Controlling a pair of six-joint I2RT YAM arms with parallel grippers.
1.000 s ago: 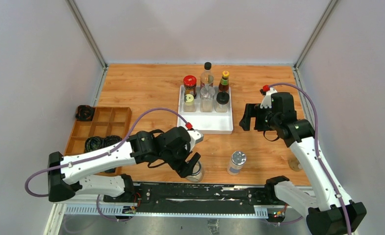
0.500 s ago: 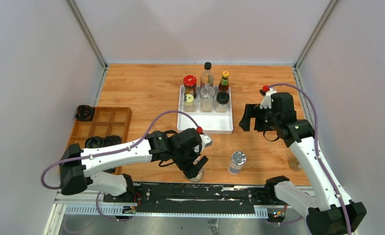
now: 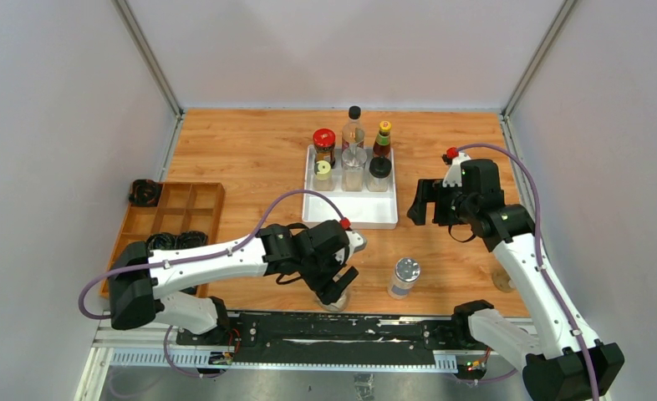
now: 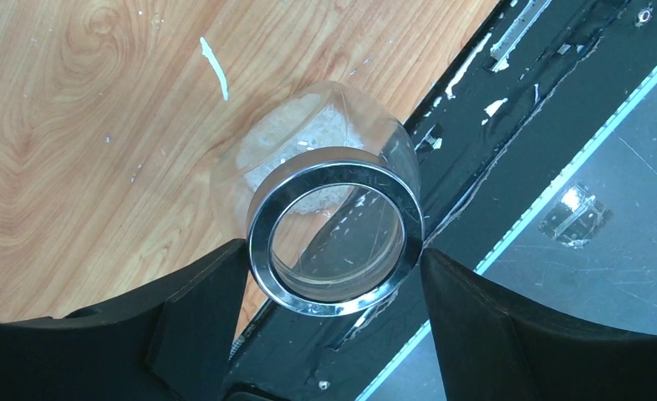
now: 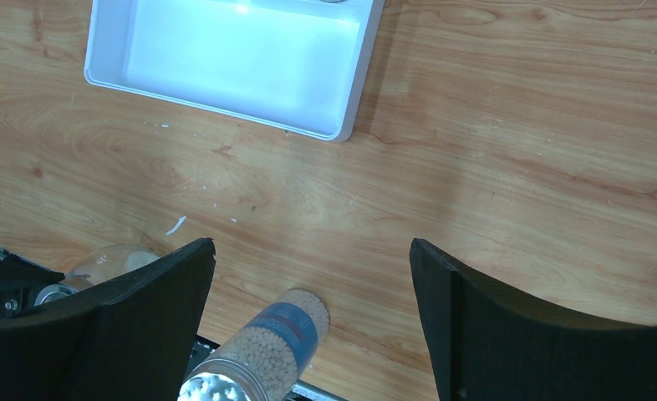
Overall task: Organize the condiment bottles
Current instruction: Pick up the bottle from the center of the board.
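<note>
- At the lower centre of the top view, the left gripper (image 3: 335, 286) sits over a clear jar (image 3: 334, 301) at the near edge of the table (image 3: 250, 150); the jar is mostly hidden under it
- In the left wrist view the two black fingers (image 4: 200, 309) are on either side of the jar's silver ring lid (image 4: 333, 171), but the left gripper (image 4: 333, 251) is still open, closing on the clear jar (image 4: 308, 134); the lid faces the camera and the glass body recedes to the upper left of the frame; the jar stands upright, long axis vertical; a white residue lies at its bottom; a black rail (image 4: 509, 83) runs just beside it
- Right of centre in the top view, the right gripper (image 3: 421, 200) hovers beside the white tray (image 3: 350, 210); the right wrist view shows the right gripper (image 5: 311, 246) spread wide and holding nothing
- A silver-capped shaker bottle (image 3: 404, 277) stands upright, apart from the jar; in the right wrist view the shaker (image 5: 267, 347) is full of pale beads
- In the far half of the white tray (image 5: 225, 50) stand six bottles in two rows, all upright: a red-capped jar (image 3: 324, 144), a tall black-capped bottle (image 3: 353, 125), a yellow-capped bottle (image 3: 383, 138), and three shorter ones in front
</note>
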